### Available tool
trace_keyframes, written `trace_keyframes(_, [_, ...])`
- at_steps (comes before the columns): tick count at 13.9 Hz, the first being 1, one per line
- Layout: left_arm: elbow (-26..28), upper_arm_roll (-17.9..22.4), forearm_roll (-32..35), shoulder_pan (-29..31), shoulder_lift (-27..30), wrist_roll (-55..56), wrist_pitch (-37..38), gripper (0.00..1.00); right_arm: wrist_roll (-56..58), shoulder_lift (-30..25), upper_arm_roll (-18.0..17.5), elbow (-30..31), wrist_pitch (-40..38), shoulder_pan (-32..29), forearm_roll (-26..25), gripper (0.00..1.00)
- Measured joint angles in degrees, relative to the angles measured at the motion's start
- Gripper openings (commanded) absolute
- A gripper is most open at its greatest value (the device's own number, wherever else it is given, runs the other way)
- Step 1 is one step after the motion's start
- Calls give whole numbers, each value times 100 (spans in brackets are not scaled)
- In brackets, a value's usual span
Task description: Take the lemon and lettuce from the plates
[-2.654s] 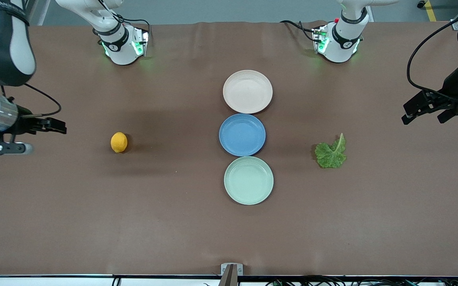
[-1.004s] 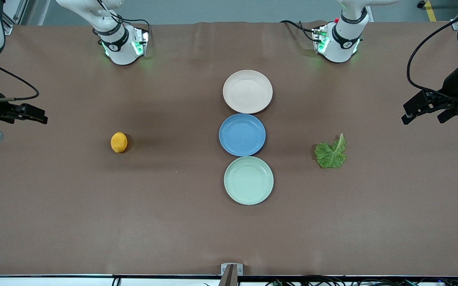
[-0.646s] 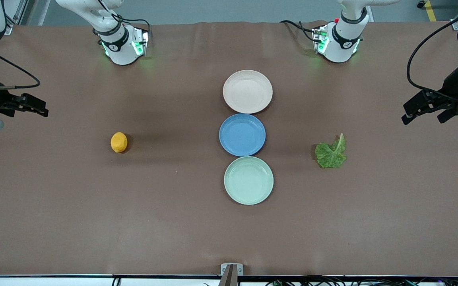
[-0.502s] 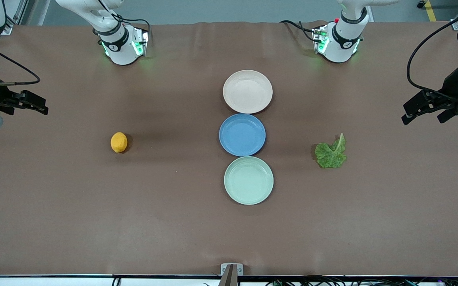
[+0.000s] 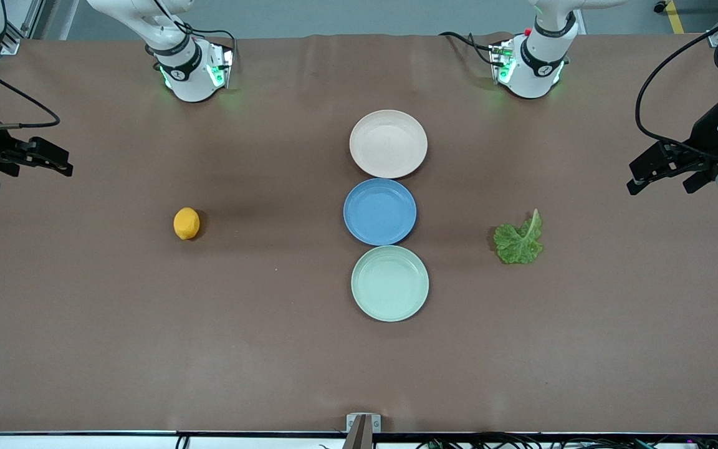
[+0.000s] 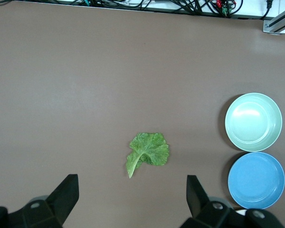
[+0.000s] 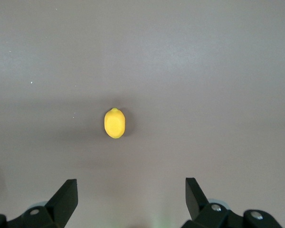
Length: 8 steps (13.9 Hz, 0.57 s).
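Observation:
The lemon (image 5: 186,223) lies on the bare table toward the right arm's end, also in the right wrist view (image 7: 115,123). The lettuce (image 5: 519,239) lies on the bare table toward the left arm's end, also in the left wrist view (image 6: 147,151). The beige-pink plate (image 5: 388,143) and the mint green plate (image 5: 389,283) are empty; the mint one shows in the left wrist view (image 6: 253,122). My right gripper (image 5: 53,163) is open and empty, high over the table's end. My left gripper (image 5: 649,176) is open and empty, high over the other end.
An empty blue plate (image 5: 379,211) sits between the two task plates, also in the left wrist view (image 6: 256,180). The two arm bases (image 5: 192,72) (image 5: 530,67) stand at the table's back edge. A small bracket (image 5: 363,423) sits at the front edge.
My right gripper has pulled away from the lemon toward the table's end and risen. My left gripper has barely shifted. Lemon, lettuce and plates have not moved.

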<state>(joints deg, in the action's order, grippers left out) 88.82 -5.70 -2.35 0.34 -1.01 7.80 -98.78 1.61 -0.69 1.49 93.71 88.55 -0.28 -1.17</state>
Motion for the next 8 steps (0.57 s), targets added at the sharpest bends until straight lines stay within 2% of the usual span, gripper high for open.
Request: trace_keyframes(8, [-1,-5,0,-5,0,0,0,100,0,-540,7,231,-10,-3,12,100])
